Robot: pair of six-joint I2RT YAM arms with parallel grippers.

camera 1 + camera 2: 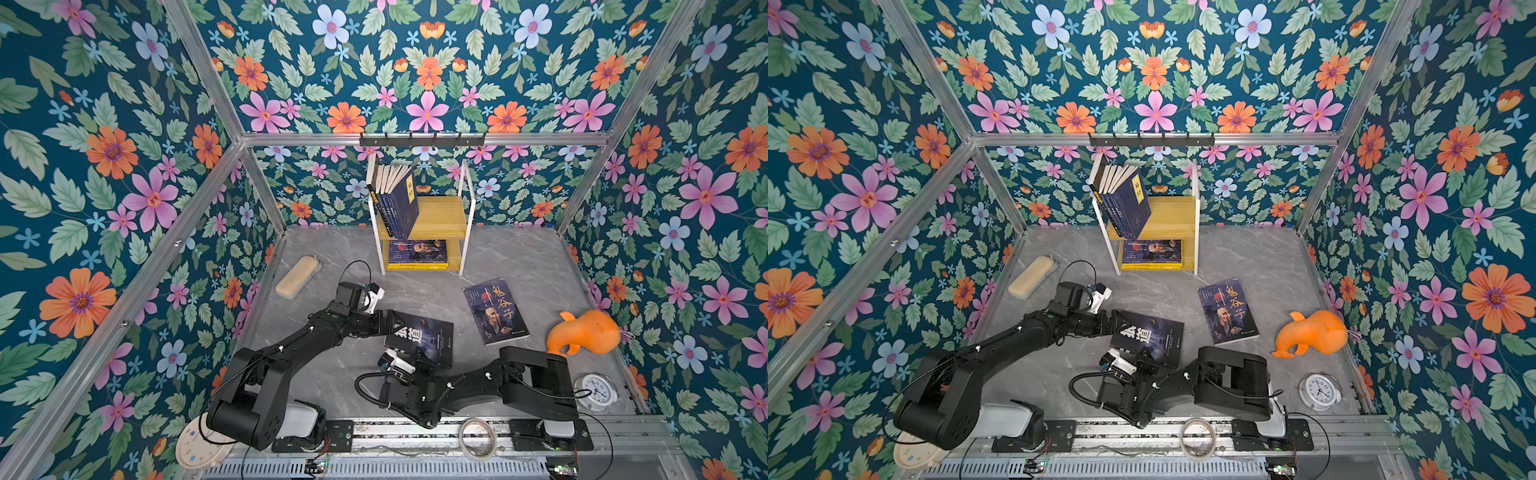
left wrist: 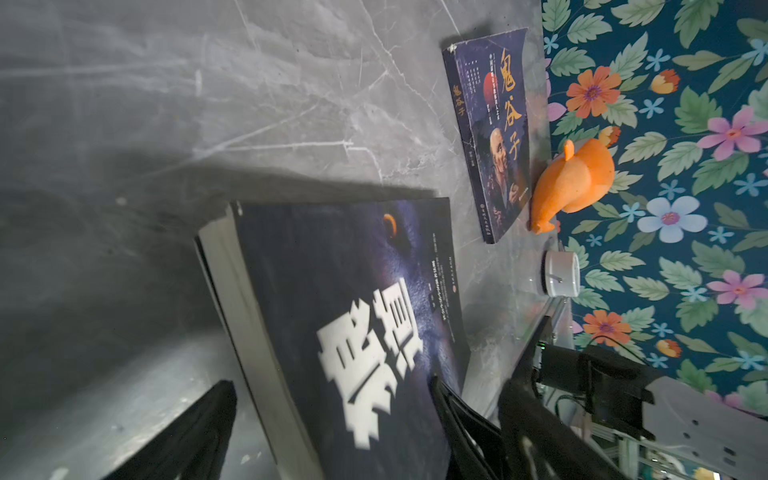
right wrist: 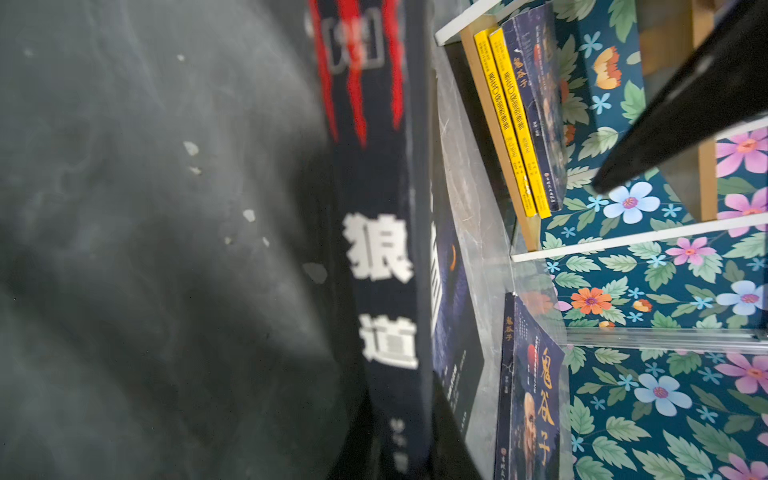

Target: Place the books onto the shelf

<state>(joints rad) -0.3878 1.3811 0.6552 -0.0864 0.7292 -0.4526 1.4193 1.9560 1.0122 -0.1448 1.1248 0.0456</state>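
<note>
A dark book (image 1: 432, 336) with large white characters lies tilted on the grey table, also seen in the left wrist view as the dark book (image 2: 353, 311). My right gripper (image 1: 415, 353) is shut on its spine (image 3: 382, 266) at the near edge. My left gripper (image 1: 390, 323) stands open, its fingers (image 2: 199, 432) either side of the book's left end without pinching it. A second book (image 1: 496, 311) with a bald figure lies flat to the right. The shelf (image 1: 442, 216) at the back holds several navy books leaning left on top and a flat stack below.
A beige case (image 1: 298, 276) lies at the left, an orange toy (image 1: 584, 332) and a white alarm clock (image 1: 596, 390) at the right. A tape roll (image 1: 478, 438) and a cream clock (image 1: 199, 446) sit by the front rail. A black hook rail (image 1: 422, 139) hangs above the shelf.
</note>
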